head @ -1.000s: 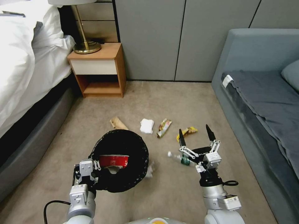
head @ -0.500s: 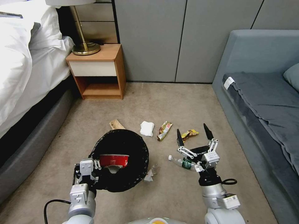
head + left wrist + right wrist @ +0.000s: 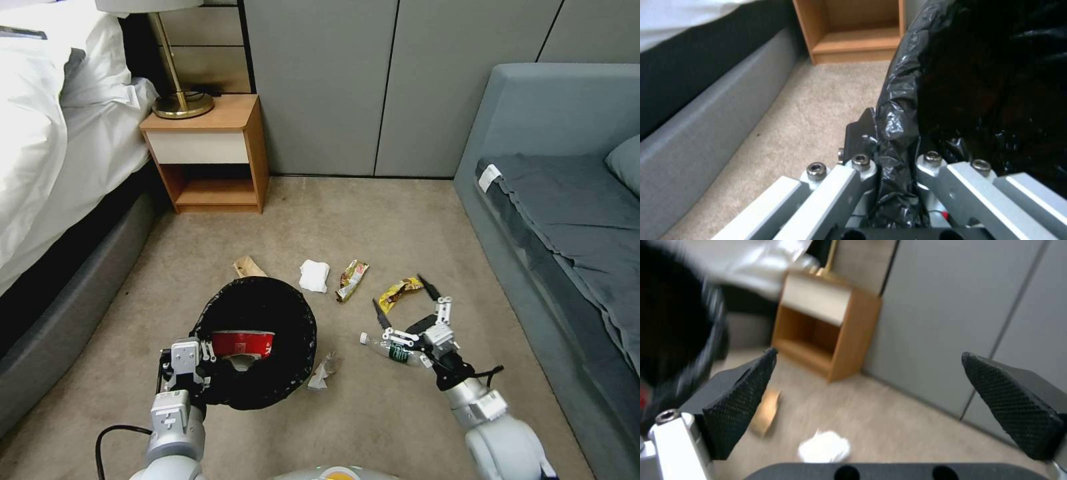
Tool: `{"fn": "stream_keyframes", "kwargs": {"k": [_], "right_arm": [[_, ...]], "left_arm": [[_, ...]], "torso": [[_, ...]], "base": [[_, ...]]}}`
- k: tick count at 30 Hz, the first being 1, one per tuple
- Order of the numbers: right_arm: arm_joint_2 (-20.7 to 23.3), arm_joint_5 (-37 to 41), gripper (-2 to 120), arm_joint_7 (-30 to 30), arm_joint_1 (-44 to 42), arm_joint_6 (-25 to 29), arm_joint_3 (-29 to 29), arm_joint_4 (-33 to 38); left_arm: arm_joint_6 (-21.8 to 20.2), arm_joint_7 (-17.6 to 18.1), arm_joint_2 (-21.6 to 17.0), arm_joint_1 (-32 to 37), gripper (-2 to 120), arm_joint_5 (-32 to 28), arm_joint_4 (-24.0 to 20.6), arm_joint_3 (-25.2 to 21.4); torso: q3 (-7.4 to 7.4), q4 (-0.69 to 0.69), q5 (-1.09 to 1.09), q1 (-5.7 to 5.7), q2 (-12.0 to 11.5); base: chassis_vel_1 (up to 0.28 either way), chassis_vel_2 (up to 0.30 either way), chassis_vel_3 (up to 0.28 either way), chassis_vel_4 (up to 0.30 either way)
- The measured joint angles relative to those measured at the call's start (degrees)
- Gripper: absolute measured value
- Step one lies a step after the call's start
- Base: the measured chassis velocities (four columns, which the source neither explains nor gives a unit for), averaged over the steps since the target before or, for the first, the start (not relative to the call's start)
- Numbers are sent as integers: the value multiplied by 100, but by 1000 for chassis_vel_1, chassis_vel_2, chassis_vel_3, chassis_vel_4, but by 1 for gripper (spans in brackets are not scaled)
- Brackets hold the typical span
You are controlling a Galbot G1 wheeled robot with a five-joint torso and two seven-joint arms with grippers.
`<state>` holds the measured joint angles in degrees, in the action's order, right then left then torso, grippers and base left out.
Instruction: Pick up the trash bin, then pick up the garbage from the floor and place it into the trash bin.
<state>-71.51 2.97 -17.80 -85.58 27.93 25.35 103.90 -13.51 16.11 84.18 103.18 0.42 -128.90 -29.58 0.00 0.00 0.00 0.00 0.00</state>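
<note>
The trash bin, lined with a black bag, hangs tilted above the carpet. My left gripper is shut on its rim. A red-and-white carton lies inside. On the floor lie a clear bottle with a green label, a yellow wrapper, a brown wrapper, a white tissue, a brown paper scrap and a crumpled clear scrap. My right gripper is open, well above the carpet just beyond the bottle, one finger near the yellow wrapper. The tissue also shows between its fingers.
A wooden nightstand with a brass lamp stands at the back left beside a white bed. A grey sofa runs along the right. Grey wall panels close the back. Open carpet lies between.
My right gripper has tilted forward and dropped toward the floor, its fingers now lower and nearer the bottle and yellow wrapper. The left arm and bin have held still.
</note>
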Motion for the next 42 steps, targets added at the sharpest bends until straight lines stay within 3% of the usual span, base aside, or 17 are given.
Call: {"fn": "stream_keyframes", "kwargs": {"k": [5,8,9,11,13,27,42], "right_arm": [[546,-26,100,-547,589,-178,-341,-920],[941,-57,100,-1475,977,-227,-506,-1645],[941,-57,100,-1475,977,-227,-506,-1645],[1045,-136,100,-2032,1392,-146,-576,-2335],[1065,-131,100,-2189,1633,-94,-609,-2746],[562,-449,100,-2252,2461,141,-627,-4686],[213,-692,100,-2170,2956,146,-680,-5614]], "left_arm": [[-134,26,-11,-215,3,-15,5,-42],[-173,27,-5,-285,3,-12,45,-51],[-173,27,-5,-285,3,-12,45,-51],[-175,30,17,-282,3,9,114,-51],[-175,32,31,-267,3,35,151,-50],[-157,108,101,-202,3,148,191,12],[-118,112,153,-99,3,240,2,67]], "torso": [[0,0,1,0,0],[0,-1,0,0,0],[0,-1,0,0,0],[0,0,1,0,0],[0,1,1,0,0],[1,1,-1,0,0],[0,0,0,1,0]], "base": [[0,0,0,0],[0,0,0,0],[0,0,0,0],[0,0,0,0],[0,0,0,0],[0,0,0,0],[0,0,0,0]]}}
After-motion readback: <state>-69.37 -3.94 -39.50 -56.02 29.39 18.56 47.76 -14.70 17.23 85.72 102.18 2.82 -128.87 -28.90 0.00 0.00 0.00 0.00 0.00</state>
